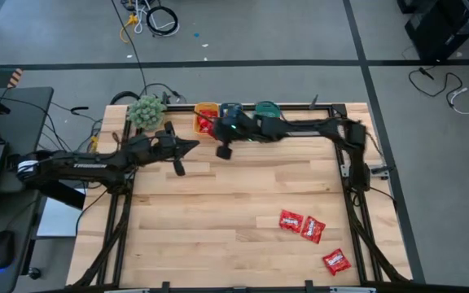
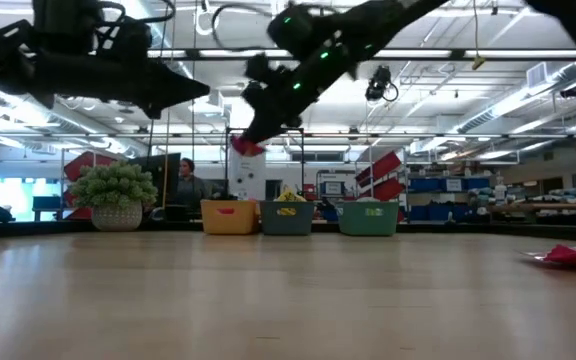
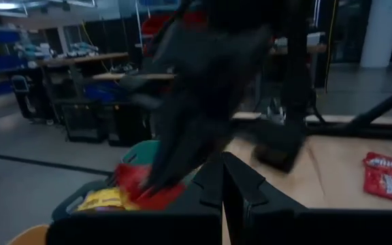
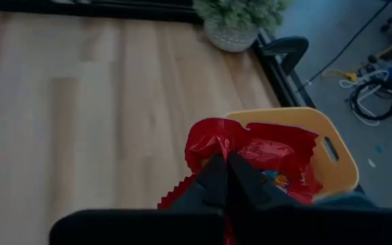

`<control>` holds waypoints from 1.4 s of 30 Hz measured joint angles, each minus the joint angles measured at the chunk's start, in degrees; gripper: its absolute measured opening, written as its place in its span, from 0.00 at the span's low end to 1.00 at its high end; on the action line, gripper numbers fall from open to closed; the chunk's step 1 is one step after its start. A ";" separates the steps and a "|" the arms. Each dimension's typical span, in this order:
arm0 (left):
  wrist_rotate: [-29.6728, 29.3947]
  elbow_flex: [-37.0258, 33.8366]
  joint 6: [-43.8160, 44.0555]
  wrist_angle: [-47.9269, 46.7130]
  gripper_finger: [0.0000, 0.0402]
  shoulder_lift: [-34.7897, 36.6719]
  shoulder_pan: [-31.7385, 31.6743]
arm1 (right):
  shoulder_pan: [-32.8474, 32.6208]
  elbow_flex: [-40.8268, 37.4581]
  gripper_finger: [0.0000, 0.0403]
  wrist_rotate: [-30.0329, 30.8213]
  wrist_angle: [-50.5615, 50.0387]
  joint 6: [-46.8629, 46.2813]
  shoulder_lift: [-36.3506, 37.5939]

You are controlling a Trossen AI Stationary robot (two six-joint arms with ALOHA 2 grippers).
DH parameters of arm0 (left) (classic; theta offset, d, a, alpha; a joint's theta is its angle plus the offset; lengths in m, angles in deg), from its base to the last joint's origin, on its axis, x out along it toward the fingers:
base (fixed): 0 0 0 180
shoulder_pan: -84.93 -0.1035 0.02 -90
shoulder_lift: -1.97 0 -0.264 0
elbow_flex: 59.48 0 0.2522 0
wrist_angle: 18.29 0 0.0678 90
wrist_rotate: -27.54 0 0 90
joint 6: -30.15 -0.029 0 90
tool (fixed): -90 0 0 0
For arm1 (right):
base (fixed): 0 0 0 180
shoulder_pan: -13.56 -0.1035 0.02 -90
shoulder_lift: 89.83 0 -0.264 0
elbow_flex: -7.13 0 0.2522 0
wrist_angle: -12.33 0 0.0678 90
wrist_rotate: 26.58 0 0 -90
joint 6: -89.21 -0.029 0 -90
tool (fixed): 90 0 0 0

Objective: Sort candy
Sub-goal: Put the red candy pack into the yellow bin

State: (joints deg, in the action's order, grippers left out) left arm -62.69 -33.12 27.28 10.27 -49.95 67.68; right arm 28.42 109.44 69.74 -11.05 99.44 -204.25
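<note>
My right gripper (image 4: 226, 178) hangs over the table's far edge, shut on a red candy packet (image 4: 216, 139) above the orange bin (image 4: 335, 146). In the low view the packet (image 2: 248, 146) is well above that bin (image 2: 228, 216). The blue bin (image 2: 287, 217), with a yellow packet in it, and the teal bin (image 2: 368, 217) stand to the right of the orange one. Three more red packets (image 1: 291, 220) (image 1: 313, 229) (image 1: 336, 261) lie flat near the table's right near corner. My left gripper (image 1: 192, 146) waits shut in the air left of the bins, touching nothing. My right gripper pinches the red packet between its two fingers, near the crinkled upper part (image 4: 213, 151) of the wrapper. The fingers come from above, slanting toward the left. The packet is lifted clear and hangs below the fingertips (image 2: 260, 128), over the orange bin.
A fuzzy green plant ball in a pot (image 1: 146, 111) stands at the far left corner, beside the orange bin (image 1: 206, 114). The table's frame rails (image 1: 344, 175) run along its sides. The wooden middle of the table (image 1: 218, 203) is bare. A person sits in the room beyond (image 2: 186, 180).
</note>
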 joint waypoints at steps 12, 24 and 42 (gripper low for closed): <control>0.02 -1.73 -0.12 -7.43 0.00 10.08 0.00 | 4.52 29.49 0.01 4.23 -15.50 -3.36 -22.40; 0.02 -1.73 -0.22 -9.82 0.00 10.27 0.00 | 5.04 37.38 0.30 4.55 -21.99 -8.12 -29.00; 0.07 -1.73 -2.67 -9.71 0.00 10.40 0.07 | -2.91 11.75 0.01 -6.13 -19.04 0.65 -9.61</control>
State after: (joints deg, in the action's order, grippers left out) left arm -62.62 -34.85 24.61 0.56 -39.55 67.74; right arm 25.51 121.19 63.62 -30.09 100.09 -213.86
